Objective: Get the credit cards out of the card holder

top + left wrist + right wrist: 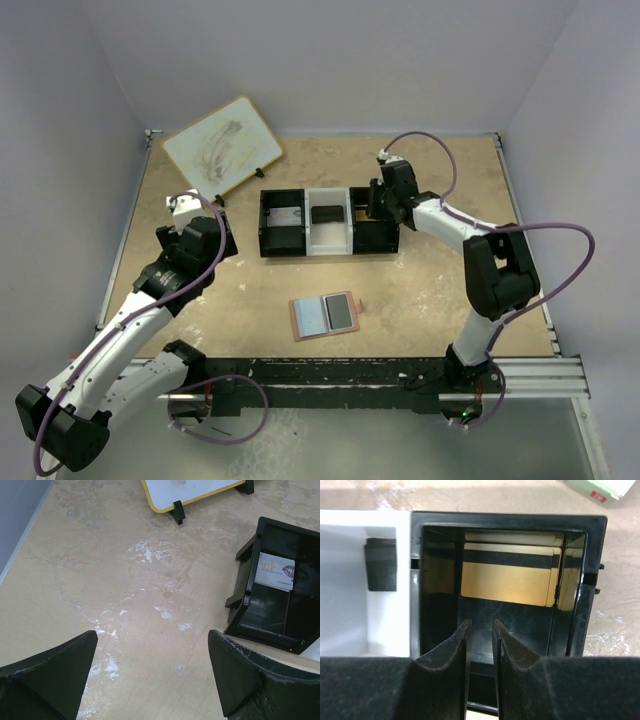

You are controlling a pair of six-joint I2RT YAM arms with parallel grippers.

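Observation:
The card holder lies open and flat on the table in front of the arms, with a dark credit card on its right half. More cards lie in the three-compartment tray. A silvery one is in the left black bin, a dark one in the white middle bin, and a gold one with a dark stripe in the right black bin. My right gripper hangs over that right bin, its fingers a narrow gap apart with nothing between them. My left gripper stands wide open over bare table left of the tray.
A yellow-edged whiteboard leans on stands at the back left. A pale packet with a red end lies behind the tray. The black mounting rail runs along the near edge. Grey walls close in three sides.

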